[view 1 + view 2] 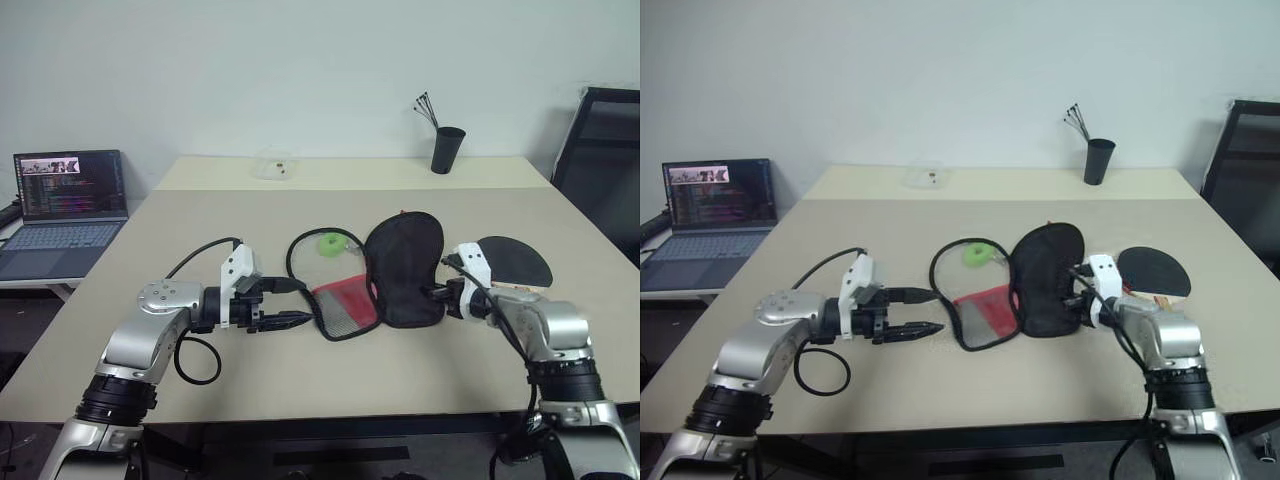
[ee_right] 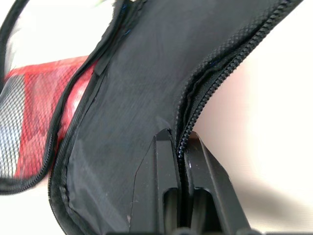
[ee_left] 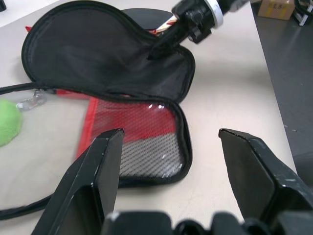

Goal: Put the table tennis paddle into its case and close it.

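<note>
Right gripper (image 2: 180, 142) pinched on zip edge of black fabric paddle-shaped case (image 1: 403, 265); left gripper (image 1: 292, 303) wide, empty, at case's 9 o'clock.

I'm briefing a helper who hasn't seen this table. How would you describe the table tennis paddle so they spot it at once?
Start at the beige table and go to its right side, beyond the open case whose flap the right hand pinches. The table tennis paddle lies flat there. Unlike the soft zipped case, it is a rigid disc with a plain black face.
</note>
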Robot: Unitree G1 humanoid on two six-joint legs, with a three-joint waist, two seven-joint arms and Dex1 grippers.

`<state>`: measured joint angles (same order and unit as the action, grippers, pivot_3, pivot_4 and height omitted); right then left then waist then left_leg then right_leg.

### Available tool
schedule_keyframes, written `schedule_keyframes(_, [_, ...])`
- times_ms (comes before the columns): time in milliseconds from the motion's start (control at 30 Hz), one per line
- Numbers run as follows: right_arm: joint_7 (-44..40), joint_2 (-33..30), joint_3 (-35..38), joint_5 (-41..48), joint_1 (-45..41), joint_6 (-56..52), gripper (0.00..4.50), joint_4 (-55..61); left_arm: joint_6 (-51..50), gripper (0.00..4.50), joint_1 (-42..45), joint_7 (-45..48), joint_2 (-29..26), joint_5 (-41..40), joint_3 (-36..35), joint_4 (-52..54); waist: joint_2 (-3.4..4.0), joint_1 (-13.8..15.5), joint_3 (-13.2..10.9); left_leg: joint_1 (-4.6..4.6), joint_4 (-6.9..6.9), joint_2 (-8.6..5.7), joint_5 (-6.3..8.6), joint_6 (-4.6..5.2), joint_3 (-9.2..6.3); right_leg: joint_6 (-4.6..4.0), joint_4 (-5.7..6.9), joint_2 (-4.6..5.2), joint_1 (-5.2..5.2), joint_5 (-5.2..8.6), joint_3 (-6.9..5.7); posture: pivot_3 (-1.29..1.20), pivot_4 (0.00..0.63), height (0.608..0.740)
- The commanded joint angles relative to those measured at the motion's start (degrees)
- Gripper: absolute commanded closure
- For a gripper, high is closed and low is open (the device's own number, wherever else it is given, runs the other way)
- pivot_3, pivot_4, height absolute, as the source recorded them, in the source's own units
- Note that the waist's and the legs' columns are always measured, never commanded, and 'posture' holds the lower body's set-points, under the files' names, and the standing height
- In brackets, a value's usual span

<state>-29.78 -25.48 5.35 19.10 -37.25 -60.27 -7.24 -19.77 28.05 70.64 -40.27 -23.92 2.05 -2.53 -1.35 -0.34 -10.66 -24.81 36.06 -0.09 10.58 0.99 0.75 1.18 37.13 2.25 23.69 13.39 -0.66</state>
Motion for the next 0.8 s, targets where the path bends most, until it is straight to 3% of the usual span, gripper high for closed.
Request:
schedule_keyframes(33, [-1.9, -2.3, -0.4, 0.0, -3.2, 1.1, 4.46, -3.4, -0.2, 1.13, 0.6, -0.1, -0.1, -0.7, -0.6, 2.5, 0.0, 0.0, 0.0, 0.0, 0.0, 0.0, 0.0, 0.0, -0.01, 0.0, 0.0, 0.0, 0.0, 0.0, -0.01, 0.0, 0.15, 0.74])
schedule_keyframes(233, [-4.4, -3.3, -1.7, 0.3, -4.7, 0.8, 4.46, -6.4, -0.1, 1.13, 0.4, -0.2, -0.1, -0.5, -0.7, 2.4, 0.0, 0.0, 0.0, 0.0, 0.0, 0.0, 0.0, 0.0, 0.01, 0.0, -0.01, -0.01, 0.0, -0.01, 0.0, 0.0, 0.15, 0.74])
schedule_keyframes(267, [-4.0, -3.1, -1.6, 0.2, -4.8, 1.1, 4.27, -6.8, 0.0, 1.13, 0.2, -0.2, 0.0, -0.5, -0.7, 2.4, 0.0, 0.0, 0.0, 0.0, 0.0, 0.0, 0.0, 0.0, 0.01, 0.0, -0.01, -0.01, 0.0, -0.01, 0.0, 0.0, 0.15, 0.74])
schedule_keyframes(367, [-2.8, -2.9, -1.4, -0.4, -4.6, 2.0, 3.56, -7.1, 0.3, 1.13, 0.0, -0.2, 0.0, -0.5, -0.7, 2.3, 0.0, 0.0, 0.0, 0.0, 0.0, 0.0, 0.0, 0.0, 0.01, 0.01, -0.01, -0.01, 0.0, -0.01, 0.0, 0.0, 0.15, 0.74])
schedule_keyframes(700, [-4.7, -8.7, -1.4, -2.0, -1.8, 6.6, 0.05, -2.0, 0.5, 1.13, 1.2, 1.0, 0.2, -1.7, -1.3, 1.7, 0.0, 0.1, 0.0, -0.01, 0.0, -0.01, 0.0, 0.0, 0.02, 0.02, -0.01, -0.01, 0.0, 0.0, 0.01, 0.0, 0.15, 0.74])
schedule_keyframes(800, [-3.9, -10.8, 3.1, -0.1, -0.9, 5.3, 0.02, 0.9, 0.3, 1.13, 2.4, 1.1, 0.7, -2.2, -1.1, 2.2, 0.01, 0.2, 0.0, -0.01, 0.01, -0.01, 0.0, 0.0, 0.01, 0.02, -0.01, -0.01, 0.0, 0.0, 0.0, 0.0, 0.15, 0.74])
